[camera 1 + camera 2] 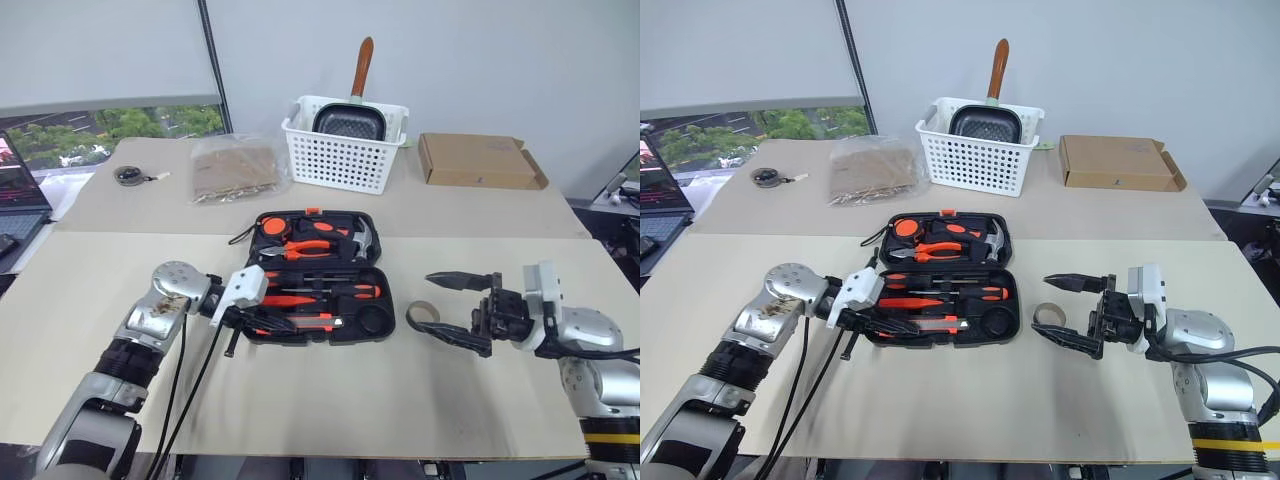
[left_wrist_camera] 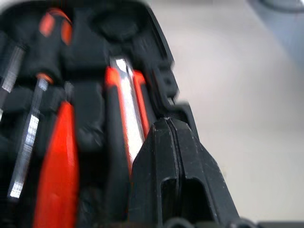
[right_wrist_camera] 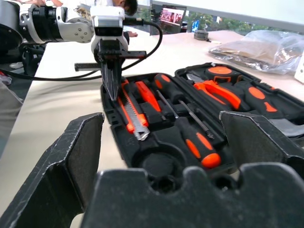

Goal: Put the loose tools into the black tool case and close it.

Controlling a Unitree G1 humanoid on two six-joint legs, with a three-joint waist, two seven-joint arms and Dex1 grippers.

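Flat black plastic tool case [image 1: 318, 275] lies open mid-table, tools seated. Left gripper [image 3: 112, 80], jaws pressed together, tips at the orange-black utility knife [image 3: 133, 114], probably nudging it home. Right gripper [image 1: 462, 310] spread wide, waits beside the case.

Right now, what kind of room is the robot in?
Probably an office or test lab, not a home. Pale tables are pushed together by a big window looking out on trees, a laptop sits at one side, and practice things wait around: an open tool case and a white basket.
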